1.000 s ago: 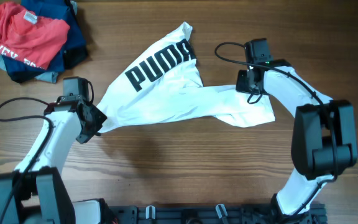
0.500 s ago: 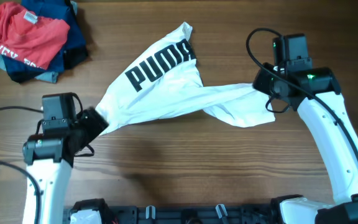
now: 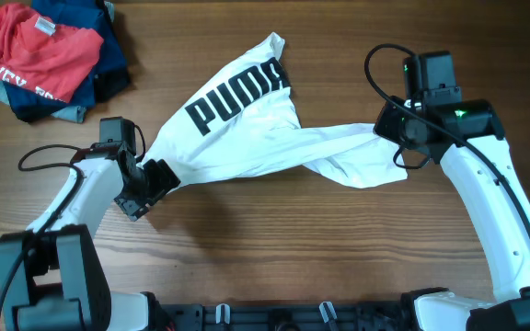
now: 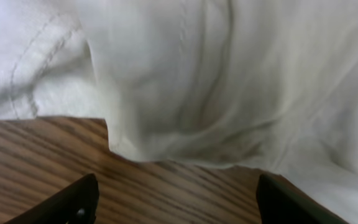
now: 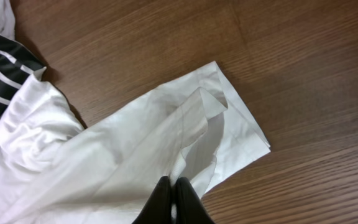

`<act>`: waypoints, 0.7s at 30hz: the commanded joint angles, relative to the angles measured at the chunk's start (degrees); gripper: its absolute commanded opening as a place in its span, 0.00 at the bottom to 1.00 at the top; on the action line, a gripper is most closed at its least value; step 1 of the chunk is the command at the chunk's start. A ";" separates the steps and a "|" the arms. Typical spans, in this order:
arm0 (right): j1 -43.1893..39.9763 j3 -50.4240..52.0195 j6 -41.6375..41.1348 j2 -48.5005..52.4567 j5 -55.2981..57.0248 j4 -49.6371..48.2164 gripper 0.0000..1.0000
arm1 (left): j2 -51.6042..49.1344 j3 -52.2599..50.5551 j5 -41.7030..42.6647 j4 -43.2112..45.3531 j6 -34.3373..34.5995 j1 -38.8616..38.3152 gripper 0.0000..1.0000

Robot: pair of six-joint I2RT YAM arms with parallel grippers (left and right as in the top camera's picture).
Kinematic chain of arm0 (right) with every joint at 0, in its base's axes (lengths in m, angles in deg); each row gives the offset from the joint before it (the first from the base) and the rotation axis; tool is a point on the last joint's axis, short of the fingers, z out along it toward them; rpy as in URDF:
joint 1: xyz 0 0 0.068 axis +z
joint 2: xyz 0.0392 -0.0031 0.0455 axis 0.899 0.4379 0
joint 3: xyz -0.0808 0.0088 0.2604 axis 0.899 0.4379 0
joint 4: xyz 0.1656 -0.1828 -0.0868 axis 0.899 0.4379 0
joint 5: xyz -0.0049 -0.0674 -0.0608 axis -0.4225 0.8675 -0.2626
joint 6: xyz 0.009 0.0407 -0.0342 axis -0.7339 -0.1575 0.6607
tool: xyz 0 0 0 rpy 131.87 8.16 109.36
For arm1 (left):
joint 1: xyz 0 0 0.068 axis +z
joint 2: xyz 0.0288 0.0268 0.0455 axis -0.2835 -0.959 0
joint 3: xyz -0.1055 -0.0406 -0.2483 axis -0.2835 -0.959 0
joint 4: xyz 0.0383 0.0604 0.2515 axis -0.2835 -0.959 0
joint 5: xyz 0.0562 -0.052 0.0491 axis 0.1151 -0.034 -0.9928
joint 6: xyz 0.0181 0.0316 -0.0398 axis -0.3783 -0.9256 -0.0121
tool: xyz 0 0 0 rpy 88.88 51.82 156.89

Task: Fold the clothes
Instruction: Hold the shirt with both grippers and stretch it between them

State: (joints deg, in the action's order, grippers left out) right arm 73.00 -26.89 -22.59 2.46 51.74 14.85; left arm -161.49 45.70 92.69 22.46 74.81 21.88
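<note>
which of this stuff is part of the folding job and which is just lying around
In the job: white shirt, left hand open beside it, right hand shut on it.
Lying about: red t-shirt, navy garments piled at the far left corner.

Wooden table (image 3: 247, 244): brown, with the grain running along its length.
Red T-shirt (image 3: 35, 51): crumpled, white lettering, at the table's far left corner.
Navy blue garments (image 3: 110, 57): heaped under and beside the red T-shirt, at the same corner.
Black rail (image 3: 320, 313): runs along the table's near edge.
</note>
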 commanded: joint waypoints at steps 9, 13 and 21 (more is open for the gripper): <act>-0.20 -0.55 -0.83 0.02 -0.31 0.46 0.04 | -1.46 -0.20 -12.22 5.70 -1.07 0.13 0.74; -0.20 -0.02 -0.79 0.02 -0.28 0.46 0.04 | -1.51 -0.20 -10.91 7.17 -1.11 0.11 0.73; -0.20 0.85 -0.83 0.02 -0.28 0.26 0.04 | -5.99 -0.20 -10.45 8.07 -1.07 0.11 0.45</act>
State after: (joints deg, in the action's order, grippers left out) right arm 73.00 -26.61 -22.59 2.46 51.74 15.24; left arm -164.53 46.05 81.87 29.61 73.89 21.83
